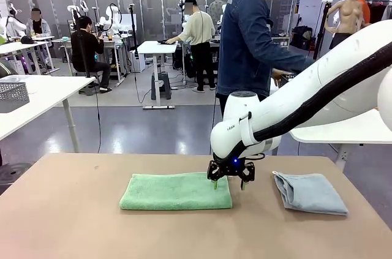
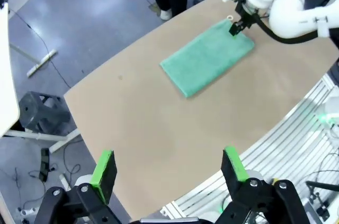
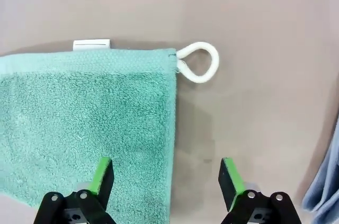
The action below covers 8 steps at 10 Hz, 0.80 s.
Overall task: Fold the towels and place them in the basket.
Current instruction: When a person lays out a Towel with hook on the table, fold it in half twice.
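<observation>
A brown table point(image 1: 67, 210) spread across the foreground. Behind its far edge stood a person in a dark blue denim jacket point(image 1: 245, 38), near a white side table point(image 1: 349, 130) at the right. Farther back on the grey floor point(image 1: 141, 130), a person in black point(image 1: 86, 51) sat, and a person in a pale top point(image 1: 197, 29) stood beside a small white table point(image 1: 156, 48).

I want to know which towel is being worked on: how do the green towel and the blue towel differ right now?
The green towel is spread as a long flat rectangle mid-table; the blue towel is a smaller, slightly rumpled fold to its right. The open right gripper hovers over the green towel's right edge; the blue towel lies apart from it. Both lie on the table.
</observation>
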{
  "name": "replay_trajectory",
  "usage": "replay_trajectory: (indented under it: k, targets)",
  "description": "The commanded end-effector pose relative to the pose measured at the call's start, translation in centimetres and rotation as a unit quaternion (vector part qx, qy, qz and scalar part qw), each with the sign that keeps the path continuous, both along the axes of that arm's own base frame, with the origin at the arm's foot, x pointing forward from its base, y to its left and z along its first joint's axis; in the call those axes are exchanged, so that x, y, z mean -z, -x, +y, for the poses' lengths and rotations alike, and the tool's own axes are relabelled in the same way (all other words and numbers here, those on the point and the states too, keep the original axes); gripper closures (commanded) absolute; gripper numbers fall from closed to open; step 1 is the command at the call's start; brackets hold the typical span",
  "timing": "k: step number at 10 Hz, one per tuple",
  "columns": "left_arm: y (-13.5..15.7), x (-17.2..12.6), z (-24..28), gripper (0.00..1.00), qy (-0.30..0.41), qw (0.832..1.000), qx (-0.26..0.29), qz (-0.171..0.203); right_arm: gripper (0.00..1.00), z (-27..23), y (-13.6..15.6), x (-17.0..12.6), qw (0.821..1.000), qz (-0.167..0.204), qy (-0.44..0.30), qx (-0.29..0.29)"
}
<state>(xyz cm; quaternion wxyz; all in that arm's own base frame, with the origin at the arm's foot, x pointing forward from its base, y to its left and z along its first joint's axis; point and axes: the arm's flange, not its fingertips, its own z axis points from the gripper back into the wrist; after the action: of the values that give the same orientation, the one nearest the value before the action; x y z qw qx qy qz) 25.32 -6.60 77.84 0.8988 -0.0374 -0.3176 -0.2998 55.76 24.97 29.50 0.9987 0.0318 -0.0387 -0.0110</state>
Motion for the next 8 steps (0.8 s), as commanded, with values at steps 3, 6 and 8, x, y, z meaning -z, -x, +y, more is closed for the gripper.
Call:
replay_trajectory:
  k: [3,6,8]
  targets:
    - [0.72,-1.42,0.93,0.0,0.036,0.999,-0.003,-0.005,0.0,0.29,0.13,1.27,1.0,-0.015,0.001,0.01]
    - [0.15,-1.26,0.72,0.0,0.024,1.0,-0.005,-0.005,0.0,0.62,0.22,1.3,1.0,-0.019,0.007,0.007]
    - [0.15,-1.26,0.72,0.0,0.024,1.0,-0.005,-0.005,0.37,0.59,0.21,1.3,1.0,-0.021,0.006,0.009]
